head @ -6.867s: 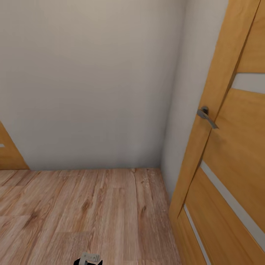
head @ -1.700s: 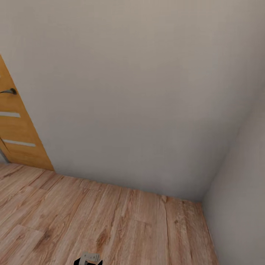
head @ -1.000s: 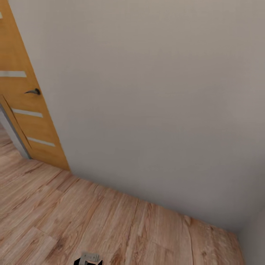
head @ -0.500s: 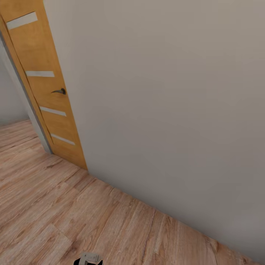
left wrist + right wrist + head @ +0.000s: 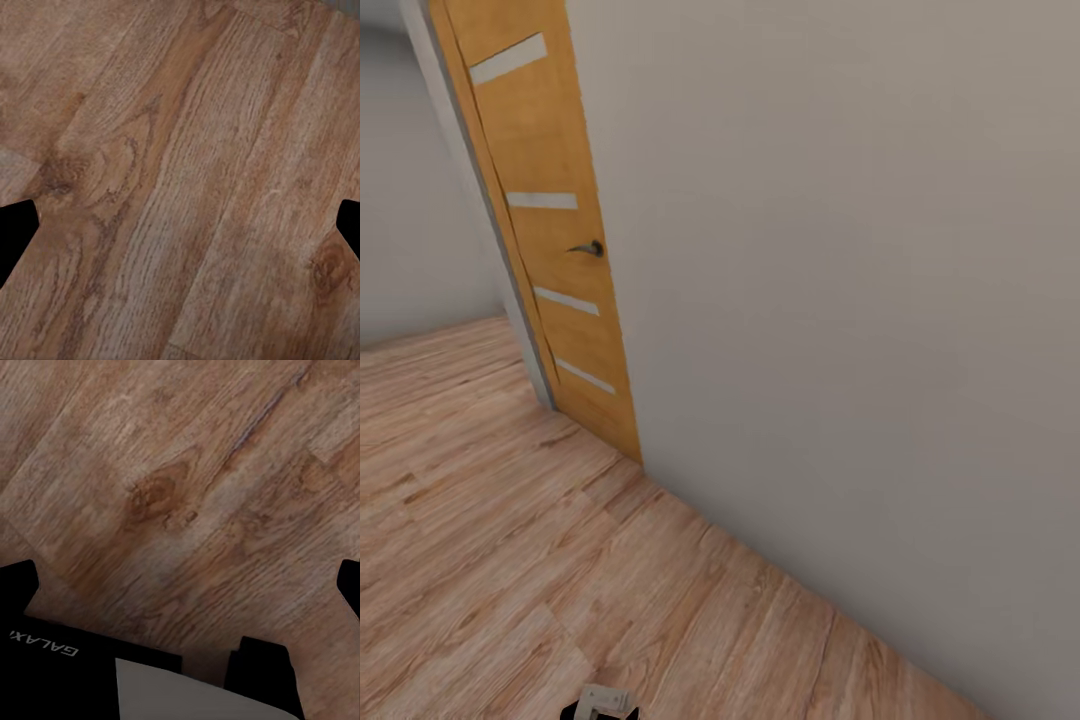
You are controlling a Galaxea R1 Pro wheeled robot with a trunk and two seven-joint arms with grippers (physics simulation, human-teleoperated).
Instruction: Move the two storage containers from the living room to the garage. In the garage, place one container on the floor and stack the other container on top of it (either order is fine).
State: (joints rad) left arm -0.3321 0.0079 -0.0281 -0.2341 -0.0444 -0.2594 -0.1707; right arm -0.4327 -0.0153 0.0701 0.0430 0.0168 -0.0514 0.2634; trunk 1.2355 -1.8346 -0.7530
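A: Left gripper (image 5: 180,225), right gripper (image 5: 180,585)?
B: Both hanging spread over wood-plank floor (image 5: 510,520), gripping nothing.
A: Ahead?
B: Orange door (image 5: 550,230) standing against pale wall (image 5: 840,280).

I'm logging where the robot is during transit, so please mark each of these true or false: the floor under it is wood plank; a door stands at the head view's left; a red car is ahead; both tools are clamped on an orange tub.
1. The floor is light wood plank. True.
2. An orange-brown wooden door with pale stripes stands at the head view's left, against the plain pale wall. True.
3. A red car is ahead. False: ahead are the wall, door and floor.
4. Both tools grip an orange tub. False: the left tool and right tool are open over bare planks.
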